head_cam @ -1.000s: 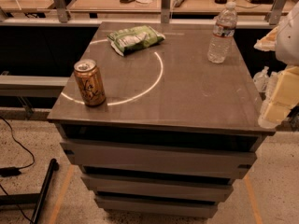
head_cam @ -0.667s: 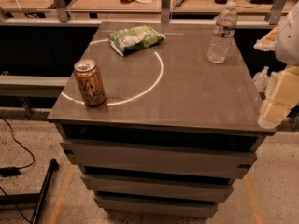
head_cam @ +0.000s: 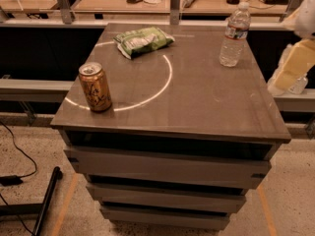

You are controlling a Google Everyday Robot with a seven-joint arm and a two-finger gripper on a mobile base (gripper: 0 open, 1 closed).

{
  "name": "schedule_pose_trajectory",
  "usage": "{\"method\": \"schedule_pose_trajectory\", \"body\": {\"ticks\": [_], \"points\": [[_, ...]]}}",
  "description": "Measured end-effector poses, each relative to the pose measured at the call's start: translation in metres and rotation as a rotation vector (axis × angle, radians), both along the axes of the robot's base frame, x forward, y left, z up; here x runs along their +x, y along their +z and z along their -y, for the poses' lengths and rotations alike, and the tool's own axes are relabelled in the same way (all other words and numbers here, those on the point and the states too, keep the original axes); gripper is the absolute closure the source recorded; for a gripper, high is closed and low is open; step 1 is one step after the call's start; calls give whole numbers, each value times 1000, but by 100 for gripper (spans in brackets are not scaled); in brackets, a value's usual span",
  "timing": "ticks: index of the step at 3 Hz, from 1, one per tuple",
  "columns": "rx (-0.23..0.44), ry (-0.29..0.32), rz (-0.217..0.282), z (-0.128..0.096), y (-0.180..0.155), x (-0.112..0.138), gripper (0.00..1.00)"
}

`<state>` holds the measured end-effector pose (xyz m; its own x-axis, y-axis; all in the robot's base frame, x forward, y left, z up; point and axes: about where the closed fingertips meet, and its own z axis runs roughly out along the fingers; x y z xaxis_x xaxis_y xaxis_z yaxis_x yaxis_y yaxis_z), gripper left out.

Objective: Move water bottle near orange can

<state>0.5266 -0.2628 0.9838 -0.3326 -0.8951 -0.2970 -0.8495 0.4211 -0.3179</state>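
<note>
Diagonally apart: water bottle (head_cam: 235,34), orange can (head_cam: 95,87); snack bag (head_cam: 143,41) behind can; hand (head_cam: 295,69) at right, grip unclear.

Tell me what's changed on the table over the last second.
Nothing visibly changed. The bottle stands at the far right of the table, the can at its near left, the bag towards the back. The end effector is off the table's right side, apart from the bottle, as before.

Green-and-white snack bag (head_cam: 143,41) at far-left of cabinet top (head_cam: 206,100), overlapping white circle line (head_cam: 170,75). Drawers (head_cam: 167,163) below. Black cable (head_cam: 15,178) and dark pole (head_cam: 47,199) on floor, left. Rear bench (head_cam: 113,4) holds clutter, possibly tools.
</note>
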Motion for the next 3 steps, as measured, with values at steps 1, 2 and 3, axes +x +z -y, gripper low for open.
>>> {"method": "schedule_pose_trajectory", "body": {"ticks": [1, 2, 3], "points": [[98, -119, 90, 45, 9, 58, 0], [216, -183, 176, 68, 8, 103, 0], [400, -201, 279, 55, 7, 165, 0]]}}
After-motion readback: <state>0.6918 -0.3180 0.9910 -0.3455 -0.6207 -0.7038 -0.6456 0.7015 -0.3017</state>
